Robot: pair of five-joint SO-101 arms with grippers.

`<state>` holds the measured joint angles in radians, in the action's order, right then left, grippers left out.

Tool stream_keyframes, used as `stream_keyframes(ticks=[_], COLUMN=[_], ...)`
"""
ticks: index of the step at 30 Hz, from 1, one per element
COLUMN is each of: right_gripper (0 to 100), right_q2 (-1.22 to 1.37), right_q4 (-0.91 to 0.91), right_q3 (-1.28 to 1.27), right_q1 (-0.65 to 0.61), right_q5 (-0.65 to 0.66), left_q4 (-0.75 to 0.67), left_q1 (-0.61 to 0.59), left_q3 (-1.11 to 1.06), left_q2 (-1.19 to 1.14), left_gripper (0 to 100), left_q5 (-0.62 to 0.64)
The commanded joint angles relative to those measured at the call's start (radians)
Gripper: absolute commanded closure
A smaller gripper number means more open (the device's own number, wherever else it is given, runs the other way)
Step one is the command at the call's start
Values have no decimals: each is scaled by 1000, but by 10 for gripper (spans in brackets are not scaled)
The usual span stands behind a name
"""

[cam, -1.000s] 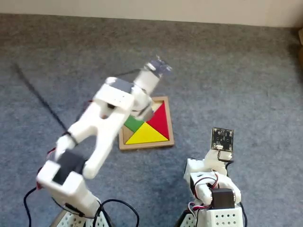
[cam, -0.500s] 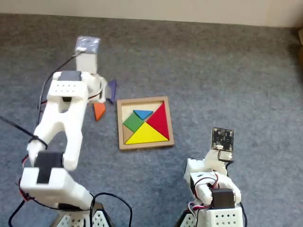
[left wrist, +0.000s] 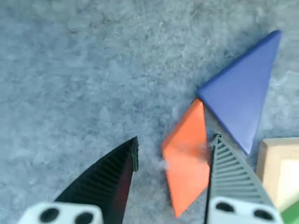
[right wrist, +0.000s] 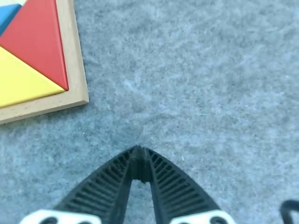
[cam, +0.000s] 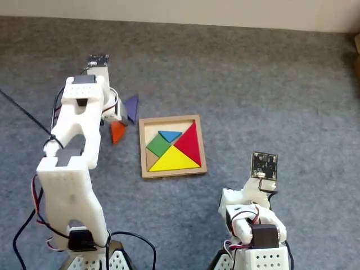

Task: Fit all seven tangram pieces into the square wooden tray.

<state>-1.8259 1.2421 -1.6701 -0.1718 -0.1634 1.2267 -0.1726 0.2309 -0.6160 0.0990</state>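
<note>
Two white robot arms stand at the near edge of a grey carpeted counter (cam: 270, 84); a square wooden tray (cam: 172, 172) lies in the middle of it, holding a large red triangle (cam: 190, 143), a large yellow triangle (cam: 173, 161), a green square (cam: 158, 146) and a small blue triangle (cam: 169, 135); a brownish patch at the tray's near left corner may be a fifth piece or bare wood, and it cannot be told which.

Two pieces lie loose just left of the tray: an orange wooden parallelogram (left wrist: 187, 163), and a blue-violet wooden triangle (left wrist: 243, 102) on its far side, meeting it at a corner.

The left arm stretches out over them; the left claw (left wrist: 175, 140) is spread wide, holds nothing, and straddles the orange wooden parallelogram; its black finger (left wrist: 122, 168) is over the carpet to the left, apart from the piece; its pale grey finger (left wrist: 229, 168) is over the piece's right edge, on the tray side.

The parallelogram's long axis runs near to far, in line with the fingers, so the closing line crosses its narrow width; the piece sits off centre, toward the pale grey finger. Judged from this, the next move is a grasp of the orange piece, with the black finger having the gap to close.

The right claw (right wrist: 139, 163) is pressed shut on nothing, over carpet near and right of the tray, well apart from the loose pieces; the left arm is plainly the nearer.
</note>
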Motion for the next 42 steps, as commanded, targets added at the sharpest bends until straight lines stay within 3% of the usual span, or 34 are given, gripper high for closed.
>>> stream_keyframes(ticks=[1, 8, 12, 16, 24, 29, 32, 38, 42], right_gripper=[993, 993, 993, 993, 993, 993, 993, 993, 993], right_q2=[-16, -18, -18, -18, -19, -19, -19, -19, -19], right_q4=[10, 10, 10, 10, 10, 10, 10, 10, 10], right_q3=[-120, -120, -120, -120, -120, -120, -120, -120, -120], right_q1=[12, 12, 12, 12, 12, 12, 12, 12, 12], right_q5=[-6, -6, -6, -6, -6, -6, -6, -6, -6], left_q4=[74, 164, 169, 172, 187, 215, 209, 259, 272], left_q1=[-1, -1, -1, 42, 68, 96, 87, 41, 28], left_q3=[127, 249, 257, 251, 252, 243, 232, 240, 234], left_q2=[-39, -120, -120, -120, -117, -62, -35, -21, 5], left_gripper=[755, 760, 819, 850, 887, 887, 877, 744, 748], left_q5=[2, 0, -2, -92, -117, -296, -292, -181, -180])
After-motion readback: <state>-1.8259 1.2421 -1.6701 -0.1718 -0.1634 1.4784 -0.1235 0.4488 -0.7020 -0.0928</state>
